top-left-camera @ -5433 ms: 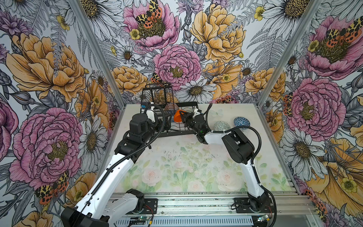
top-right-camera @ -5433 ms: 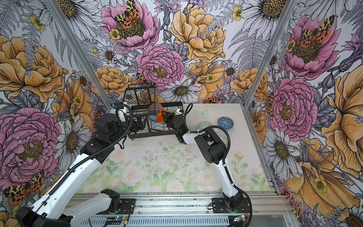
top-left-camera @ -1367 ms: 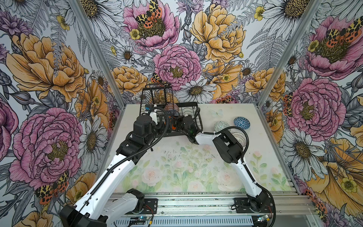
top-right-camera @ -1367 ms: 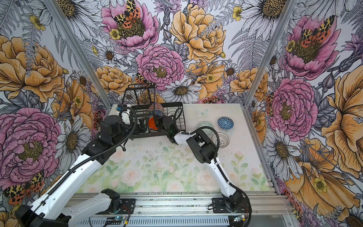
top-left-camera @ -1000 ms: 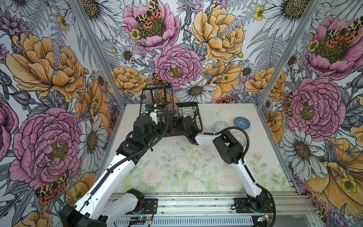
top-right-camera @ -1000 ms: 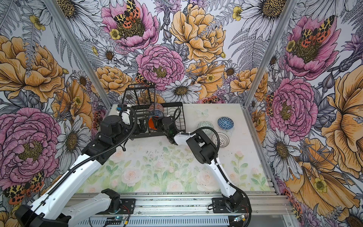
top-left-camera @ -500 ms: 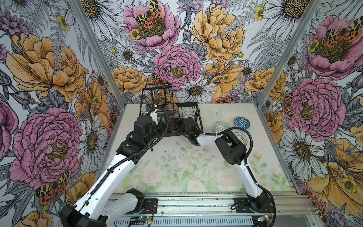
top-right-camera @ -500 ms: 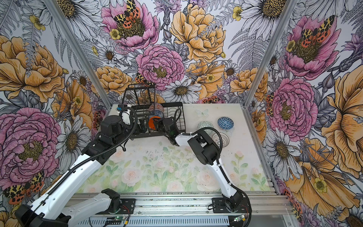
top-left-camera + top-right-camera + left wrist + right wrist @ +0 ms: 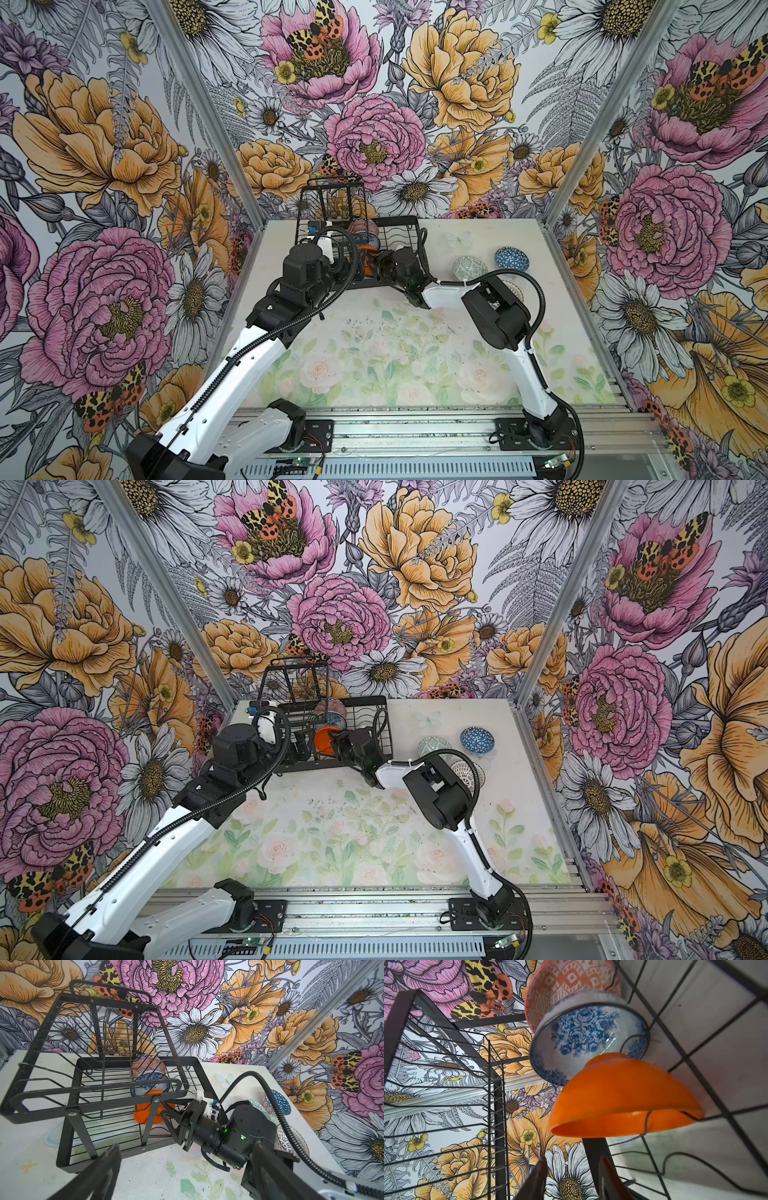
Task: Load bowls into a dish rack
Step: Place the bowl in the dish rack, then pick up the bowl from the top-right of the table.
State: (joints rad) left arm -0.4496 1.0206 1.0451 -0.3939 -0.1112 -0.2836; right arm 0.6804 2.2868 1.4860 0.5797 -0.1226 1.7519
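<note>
1. Dish rack (image 9: 399, 219) of black wire stands at the back of the table (image 9: 374, 332); three bowls lean on edge in its low tray, in a row: the orange-white bowl (image 9: 564, 980) furthest back, then the blue floral bowl (image 9: 581, 1036), then the plain orange bowl (image 9: 623, 1095) at the front.
2. Right gripper (image 9: 572, 1169) reaches into the tray from the side; its fingers are partly apart with nothing between them; the orange bowl sits just beyond the tips, clear of them and resting on the wires (placed, by the look of it).
3. Left gripper (image 9: 301, 746) hangs at the rack's front edge, spread wide and empty.
4. Three bowls are not yet loaded: the pale green-grey bowl (image 9: 469, 266), the dark blue bowl (image 9: 512, 257) and the black-white lattice bowl (image 9: 465, 771), clustered on the table on the right arm's side; that arm partly hides the last.
5. Judgement on the next pick: the loose bowls lie behind the right gripper, opposite to where it points, so it would have to back out and swing round; the right arm is much the nearer; round bowls give no long axis to line up.
</note>
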